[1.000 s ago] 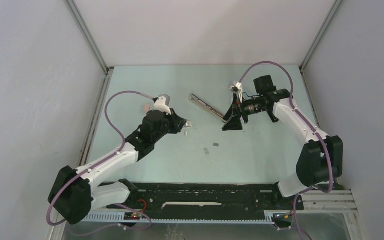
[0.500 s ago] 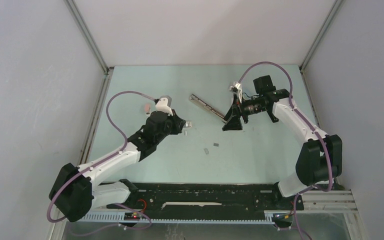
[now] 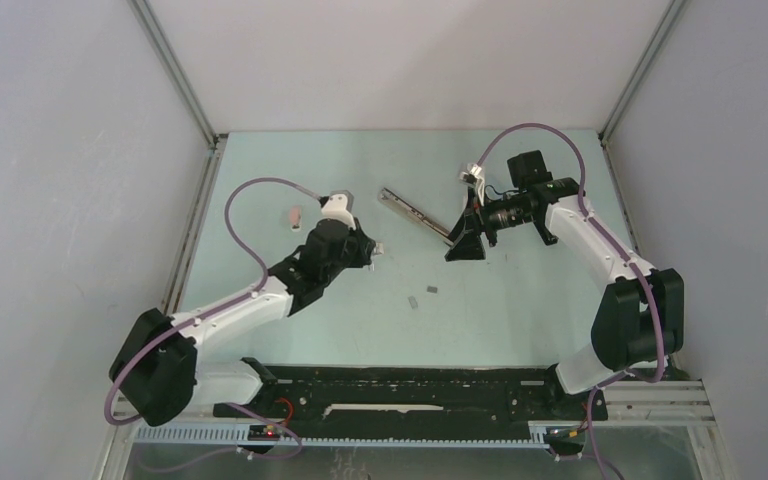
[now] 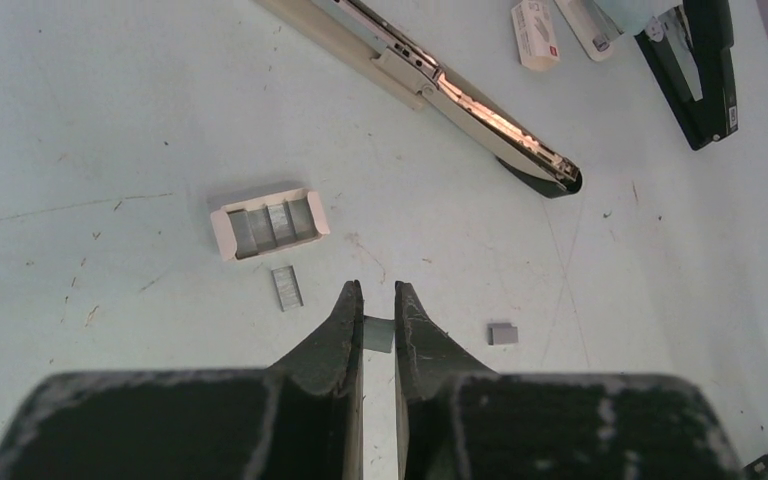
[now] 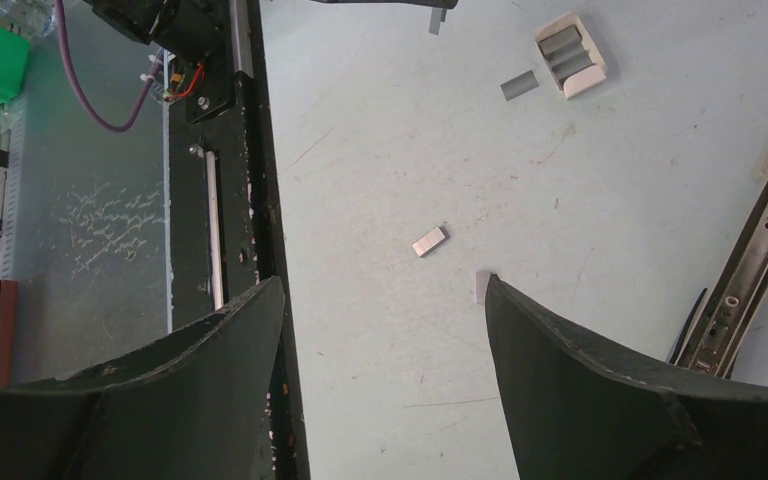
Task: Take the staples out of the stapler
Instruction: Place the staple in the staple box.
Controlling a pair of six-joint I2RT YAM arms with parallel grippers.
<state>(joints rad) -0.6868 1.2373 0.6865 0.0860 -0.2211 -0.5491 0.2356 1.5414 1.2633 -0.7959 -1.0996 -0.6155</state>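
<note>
The left arm (image 3: 250, 305) stretches low from its base toward the table's middle with its wrist dipped. The left claw (image 4: 377, 288) points down at the table (image 4: 110, 120) just beside the box (image 4: 222, 232). Its jaws are drawn almost together. A strip (image 4: 378, 335) shows in the slit, and whether it is pinched or lies underneath cannot be told. The right arm (image 3: 600, 245) rises from its base, then bends left. The right claw (image 5: 384, 280) is spread wide above the table, gripping nothing, close by the stapler (image 4: 490, 120). The stapler lies opened out. Its far end is cut off in the left wrist view, and from above its near end is hidden behind the right claw. Whether its rail is loaded is unclear. Loose staples (image 4: 286, 287) lie by the box, more sit inside it, and others lie further out near the middle. A pink stapler (image 3: 295, 215) lies left of the left wrist, small and blurred.
</note>
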